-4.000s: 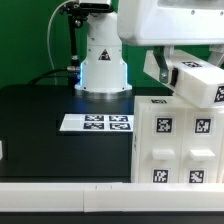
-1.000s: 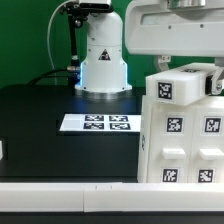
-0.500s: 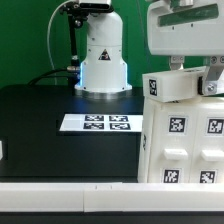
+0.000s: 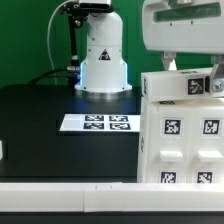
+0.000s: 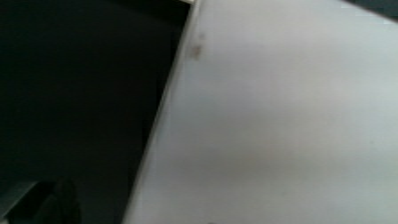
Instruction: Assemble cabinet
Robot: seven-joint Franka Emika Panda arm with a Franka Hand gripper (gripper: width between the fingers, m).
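Note:
The cabinet [image 4: 180, 150] is a large white box frame with square tags, standing at the exterior view's right on the black table. A smaller white tagged block [image 4: 178, 86] lies level across its top. My gripper [image 4: 193, 76] hangs over that block, with dark fingers on both of its sides, opening wide. In the wrist view a white surface of the block [image 5: 285, 120] fills most of the picture beside dark table; a dark fingertip shows at the lower left.
The marker board [image 4: 97, 123] lies flat on the black table [image 4: 50, 140] to the left of the cabinet. The white domed robot base [image 4: 103, 60] stands behind it. A white rail [image 4: 60, 195] runs along the table's front edge.
The gripper has turned the white block from a tilted pose above the cabinet. The block now lies level on the cabinet's top.

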